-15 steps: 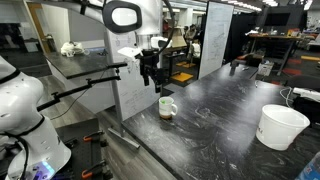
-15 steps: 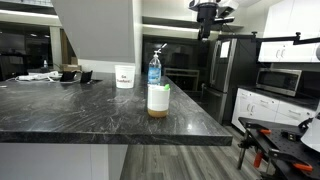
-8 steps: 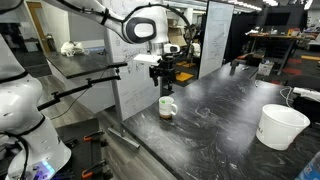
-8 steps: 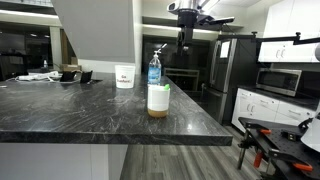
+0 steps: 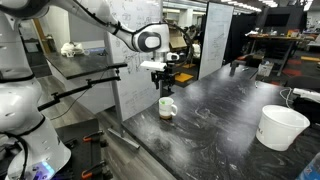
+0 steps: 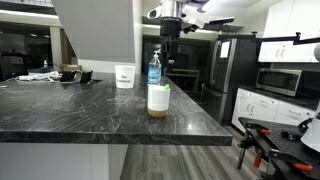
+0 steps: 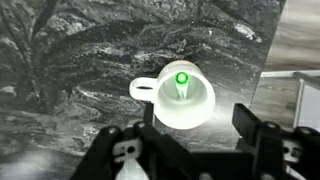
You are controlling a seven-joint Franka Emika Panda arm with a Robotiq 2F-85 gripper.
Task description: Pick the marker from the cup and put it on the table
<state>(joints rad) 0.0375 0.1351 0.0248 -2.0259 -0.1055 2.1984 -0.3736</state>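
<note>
The white cup [image 7: 185, 104] stands on the glossy black table [image 7: 60, 60], handle to the left in the wrist view. The green marker [image 7: 181, 81] stands inside it, tip up. My gripper [image 7: 180, 138] is open and empty, its two dark fingers spread on either side just below the cup in the wrist view. In both exterior views the gripper [image 5: 167, 84] [image 6: 168, 47] hangs above the cup [image 5: 167, 109] [image 6: 158, 99], apart from it, near the table's [image 5: 220, 135] corner edge.
A large white bucket-like container [image 5: 281, 126] [image 6: 124, 76] stands further along the table. A clear bottle [image 6: 154, 68] stands behind the cup. A whiteboard panel [image 5: 128, 70] rises beside the table's edge. The floor drops away past the edge [image 7: 295, 50].
The arm has swung sideways until the open gripper is over the cup, and lowered a little. The cup and marker have not moved.
</note>
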